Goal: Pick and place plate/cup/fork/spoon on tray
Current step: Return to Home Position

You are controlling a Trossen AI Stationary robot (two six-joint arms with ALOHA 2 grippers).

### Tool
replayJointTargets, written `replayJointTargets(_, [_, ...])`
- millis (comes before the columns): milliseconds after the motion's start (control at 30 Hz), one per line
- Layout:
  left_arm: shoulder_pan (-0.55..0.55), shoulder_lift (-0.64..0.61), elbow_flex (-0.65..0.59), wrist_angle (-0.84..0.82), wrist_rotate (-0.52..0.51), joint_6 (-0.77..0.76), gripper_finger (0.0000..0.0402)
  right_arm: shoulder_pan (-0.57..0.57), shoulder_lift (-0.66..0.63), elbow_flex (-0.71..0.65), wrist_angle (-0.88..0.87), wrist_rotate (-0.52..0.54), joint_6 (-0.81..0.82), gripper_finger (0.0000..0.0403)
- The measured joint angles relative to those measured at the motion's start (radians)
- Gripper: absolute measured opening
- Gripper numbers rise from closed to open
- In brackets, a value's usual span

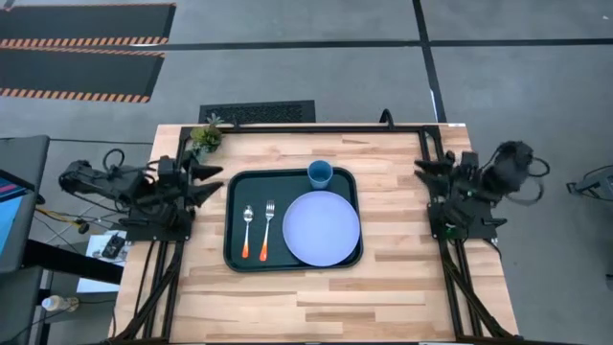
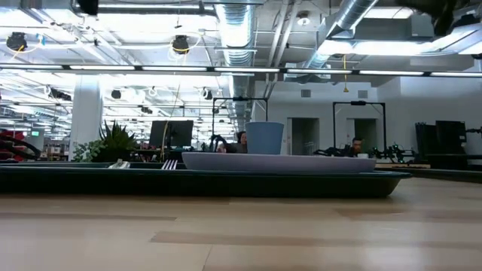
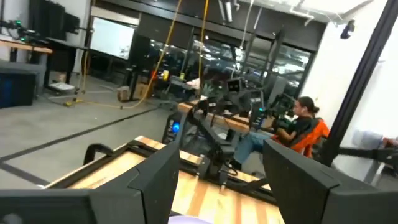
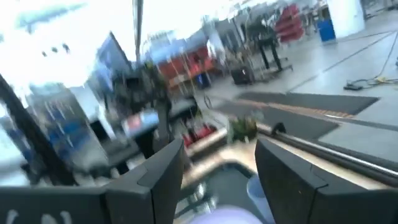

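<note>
The dark green tray [image 1: 233,251] lies in the middle of the table. On it rest the lavender-blue plate [image 1: 321,228] at the right, the blue cup [image 1: 320,173] upright at its far edge, and the spoon [image 1: 247,233] and the fork [image 1: 267,229] side by side at the left, orange handles toward the near edge. In the low view the tray [image 2: 203,183], plate [image 2: 279,162] and cup [image 2: 265,138] show. My left gripper [image 1: 213,185] is open and empty at the tray's left. My right gripper [image 1: 422,177] is open and empty at the table's right.
A small green plant [image 1: 206,133] stands at the table's far left corner. A black frame rail [image 1: 316,126] runs along the far edge. Bare wood lies between the tray and the right arm, and along the near edge. People sit in the room beyond [image 3: 298,124].
</note>
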Motion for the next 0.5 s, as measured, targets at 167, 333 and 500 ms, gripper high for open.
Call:
replayJointTargets(167, [0.001, -0.197, -0.088, 0.009, 0.007, -0.002, 0.022, -0.009, -0.205, -0.012, 0.267, -0.301, -0.253, 0.0224])
replayJointTargets(333, [0.001, -0.374, -0.16, -0.018, 0.093, 0.013, 0.022, 0.001, -0.178, 0.124, 0.123, -0.738, -0.337, 0.0224])
replayJointTargets(500, [0.002, -0.379, -0.184, -0.197, 0.048, -0.054, 0.022, 0.015, -0.075, 0.059, 0.012, -0.545, -0.251, 0.0224])
